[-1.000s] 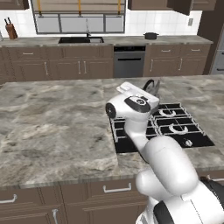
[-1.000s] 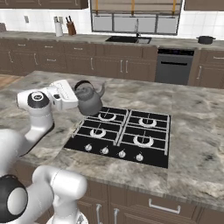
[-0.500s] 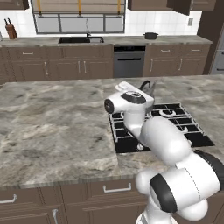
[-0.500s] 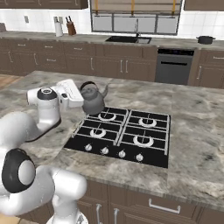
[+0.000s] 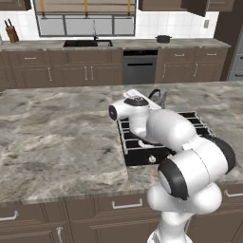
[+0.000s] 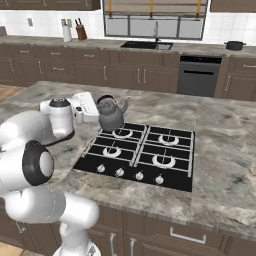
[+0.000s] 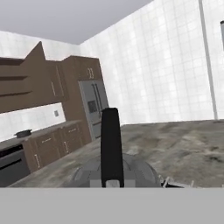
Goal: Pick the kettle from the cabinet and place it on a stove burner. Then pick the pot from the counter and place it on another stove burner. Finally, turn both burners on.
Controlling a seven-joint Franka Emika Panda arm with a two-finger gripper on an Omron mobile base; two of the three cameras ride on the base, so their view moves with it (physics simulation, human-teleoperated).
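Tool: the tool (image 6: pixel 100 106), at centre left of the right base view, is clamped on the black arched handle of the kettle.
Kettle: the kettle (image 6: pixel 111 115) sits upright over the far-left corner of the cooktop, spout toward the right of the frame; whether its base touches the grate cannot be told. In the hand view its handle (image 7: pixel 110 146) rises as a dark bar at centre over the grey lid (image 7: pixel 131 171).
Stove burners: four silvery rings under light grey grates on the black cooktop (image 6: pixel 170 172), with a row of knobs (image 6: pixel 129 173) along its near edge.
Pot: the pot (image 6: pixel 234 45) stands on the rear worktop (image 6: pixel 45 42), upper right of the frame, well apart from the cooktop; also seen at (image 5: pixel 163 39).
Island worktop: the island worktop (image 5: pixel 57 137) surrounds the cooktop.
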